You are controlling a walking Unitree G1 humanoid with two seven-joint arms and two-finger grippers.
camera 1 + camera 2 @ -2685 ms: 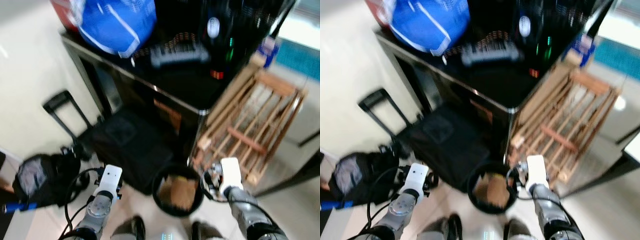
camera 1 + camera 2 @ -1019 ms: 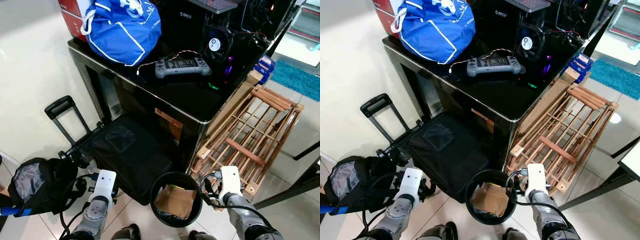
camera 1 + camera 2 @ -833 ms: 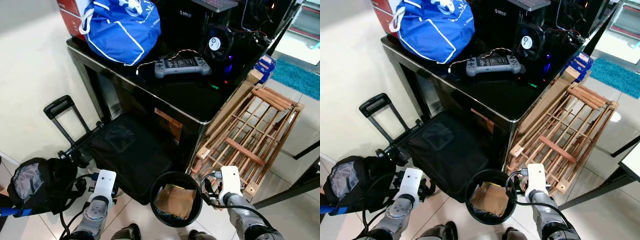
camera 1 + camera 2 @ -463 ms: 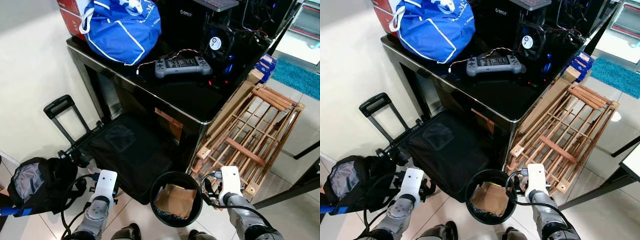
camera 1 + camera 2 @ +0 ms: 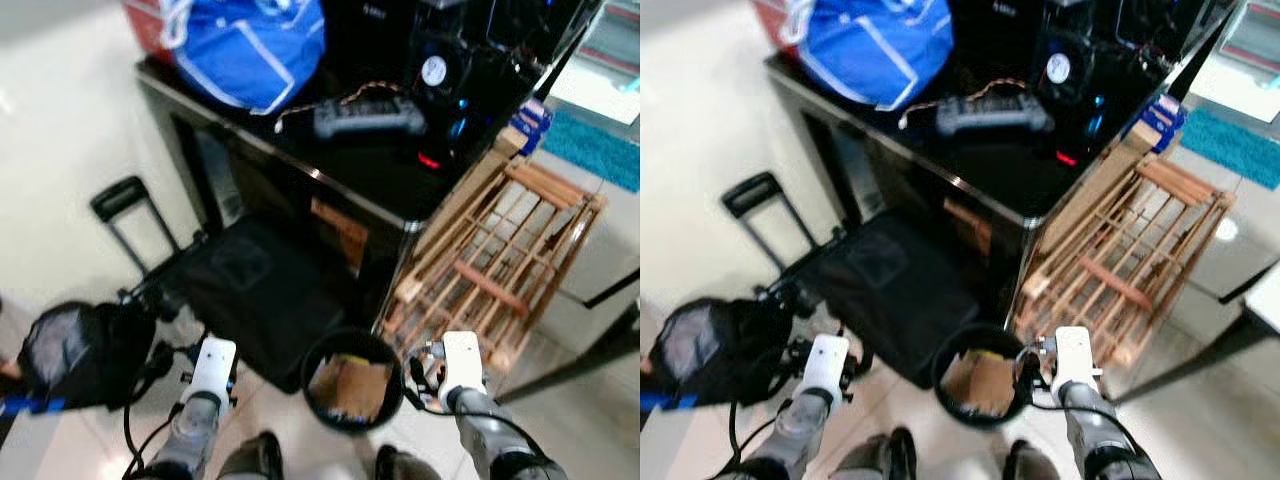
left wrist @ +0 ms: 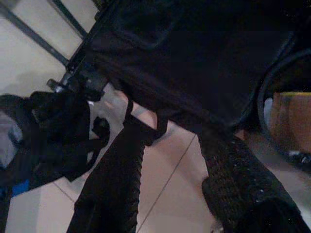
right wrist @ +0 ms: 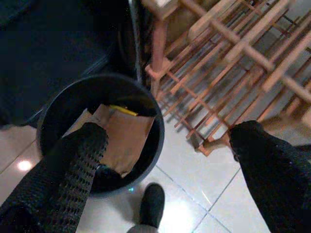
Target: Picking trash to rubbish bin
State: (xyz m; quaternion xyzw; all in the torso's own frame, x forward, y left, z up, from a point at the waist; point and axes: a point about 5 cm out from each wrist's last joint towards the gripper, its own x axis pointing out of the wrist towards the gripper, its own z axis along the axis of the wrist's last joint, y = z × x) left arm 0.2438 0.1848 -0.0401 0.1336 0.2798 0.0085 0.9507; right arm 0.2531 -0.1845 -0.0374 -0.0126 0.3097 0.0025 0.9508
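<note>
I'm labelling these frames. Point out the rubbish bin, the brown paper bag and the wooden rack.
rubbish bin [image 7: 154,127], right wrist view, on its rim.
brown paper bag [image 7: 127,137], right wrist view, mid-face.
wooden rack [image 5: 492,284], left eye view, middle slat.

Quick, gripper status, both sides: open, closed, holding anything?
Left gripper: open, empty, low beside the black suitcase.
Right gripper: open, empty, over the rim of the rubbish bin.

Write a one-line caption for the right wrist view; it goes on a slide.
Open right gripper above a black rubbish bin holding brown paper, beside a wooden rack.
</note>
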